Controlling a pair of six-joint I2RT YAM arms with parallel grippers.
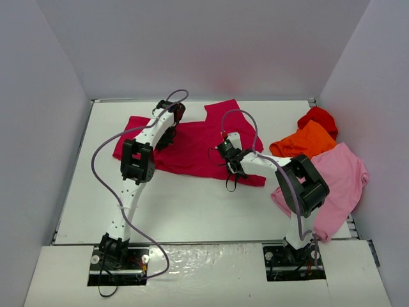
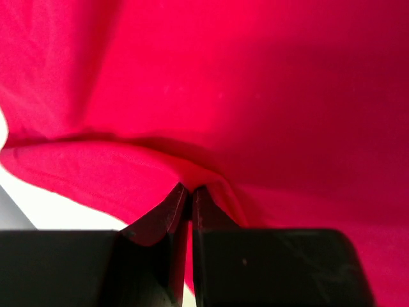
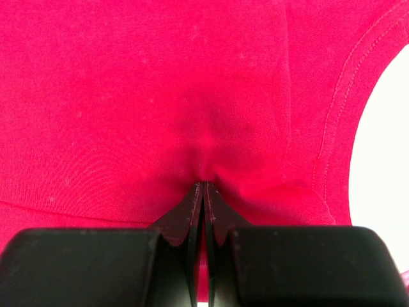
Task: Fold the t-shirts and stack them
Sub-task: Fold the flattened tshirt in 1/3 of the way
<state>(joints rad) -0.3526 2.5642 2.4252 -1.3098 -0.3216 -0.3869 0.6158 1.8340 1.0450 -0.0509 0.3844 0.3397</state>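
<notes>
The crimson shirt (image 1: 195, 144) lies spread across the far middle of the table (image 1: 192, 211). The left end effector (image 2: 190, 192) and right end effector (image 3: 204, 187) are each clamped on a small tuck of it. Light and limp, it will likely sag between holds. Stitched hems grip best, such as the one beside the right, perhaps the neckline.

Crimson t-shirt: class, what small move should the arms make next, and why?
Probably raise both pinches together a little. The left fingers and right fingers are each shut on a fold of the crimson t-shirt, which lies spread on the table, not yet folded.
</notes>
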